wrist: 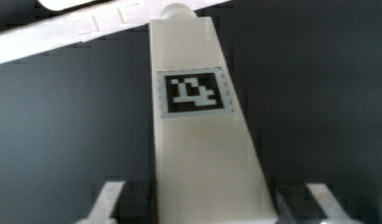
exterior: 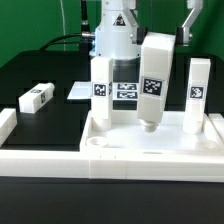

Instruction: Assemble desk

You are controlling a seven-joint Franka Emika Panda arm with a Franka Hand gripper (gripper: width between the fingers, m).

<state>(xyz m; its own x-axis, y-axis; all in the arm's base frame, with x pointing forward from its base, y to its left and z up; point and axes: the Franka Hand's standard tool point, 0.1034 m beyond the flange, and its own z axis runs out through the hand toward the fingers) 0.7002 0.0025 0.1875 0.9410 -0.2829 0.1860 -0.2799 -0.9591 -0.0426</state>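
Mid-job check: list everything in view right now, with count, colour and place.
table: one, black, under everything.
desk top: one, white, front of the exterior view; its near round socket is empty.
legs: four, white with black tags; two upright on the desk top, toward the exterior view's left and right; one tilted between them; one lying on the table at the exterior view's left.
marker board: one, white with black tags, flat behind the desk top.
rail: one, white, cut off at the exterior view's left edge.
arm: one, white, at the back.
pincer: one, fingers either side of a leg; contact unclear.
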